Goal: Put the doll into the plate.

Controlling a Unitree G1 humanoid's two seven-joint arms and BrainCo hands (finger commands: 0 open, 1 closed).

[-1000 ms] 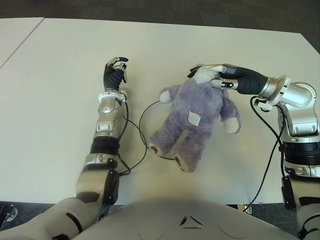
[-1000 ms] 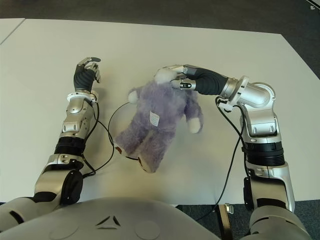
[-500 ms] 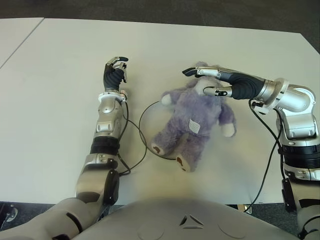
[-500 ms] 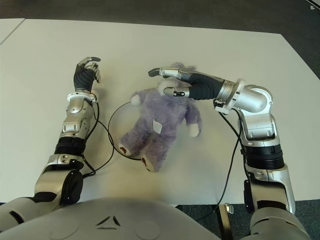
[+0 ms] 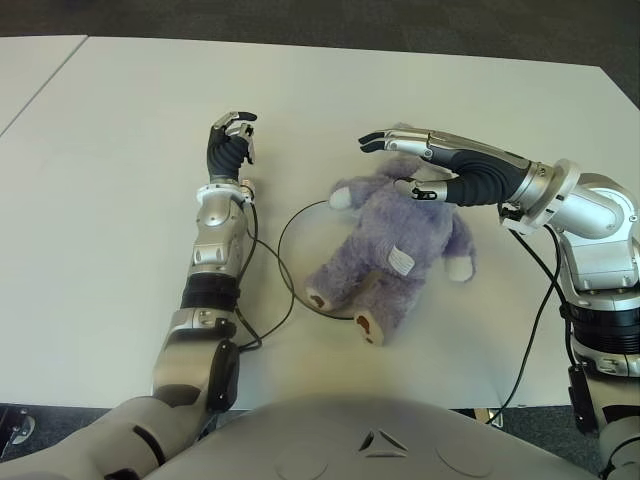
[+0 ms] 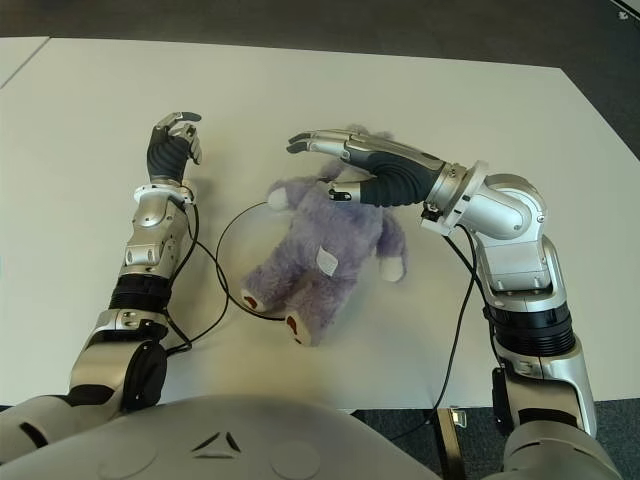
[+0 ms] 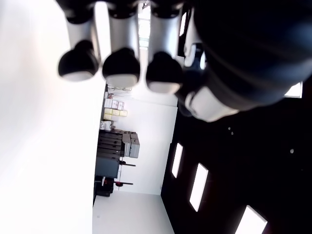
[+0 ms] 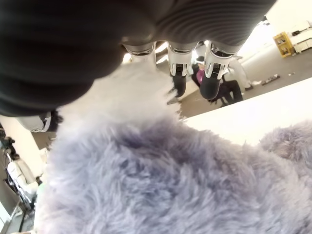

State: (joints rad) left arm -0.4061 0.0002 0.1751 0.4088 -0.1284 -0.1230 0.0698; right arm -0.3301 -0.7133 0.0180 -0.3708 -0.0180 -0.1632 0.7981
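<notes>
Now right hand (image 5: pixel 415 160) open, off the doll (image 5: pixel 392 245).

The right hand (image 8: pixel 146 29) fills the upper part of the right wrist view, dark and ribbed. Its fingers (image 8: pixel 213 78) are stretched out straight above the doll (image 8: pixel 161 180), whose grey-purple fur fills the lower part. A pale strip of desk (image 8: pixel 253 117) shows beside the fur.

doll (image 5: pixel 395 255) blocks centre, table (image 5: pixel 120 150) bare leftward
</notes>
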